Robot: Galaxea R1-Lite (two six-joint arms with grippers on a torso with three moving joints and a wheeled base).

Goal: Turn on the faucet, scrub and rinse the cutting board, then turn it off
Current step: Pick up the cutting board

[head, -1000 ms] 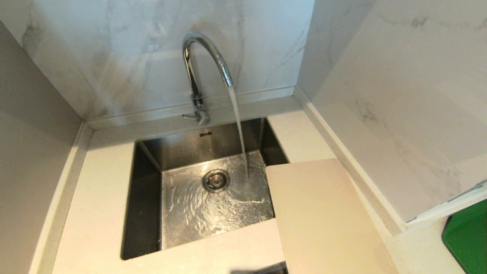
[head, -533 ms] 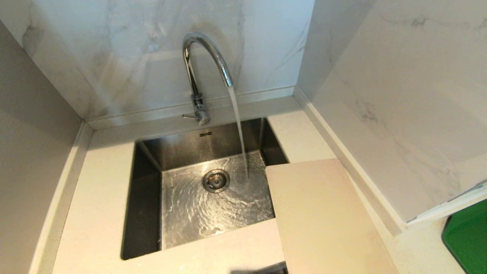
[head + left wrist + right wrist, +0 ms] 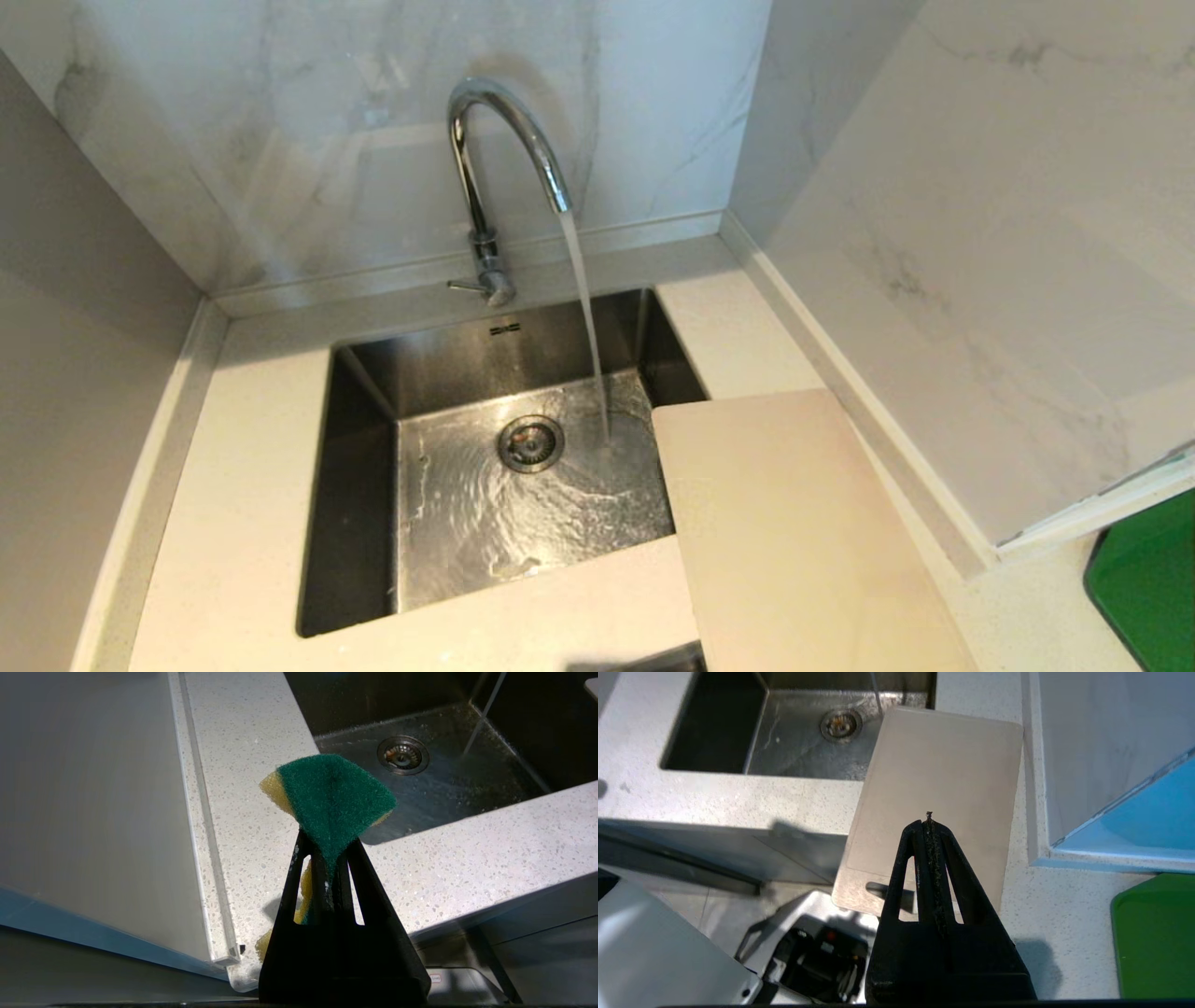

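Faucet (image 3: 495, 168) runs as before; left end effector (image 3: 327, 858) clenches sponge (image 3: 331, 798), right (image 3: 929, 821) clenched empty

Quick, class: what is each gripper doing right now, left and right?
Left gripper: shut on the sponge.
Right gripper: shut, empty, above the cutting board.

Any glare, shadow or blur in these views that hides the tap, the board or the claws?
Head view: bright highlights on the tap, rippled glints in the sink; board evenly lit. Left wrist view: sponge sharp. Right wrist view: right claw sharp, casting a soft shadow on the counter.
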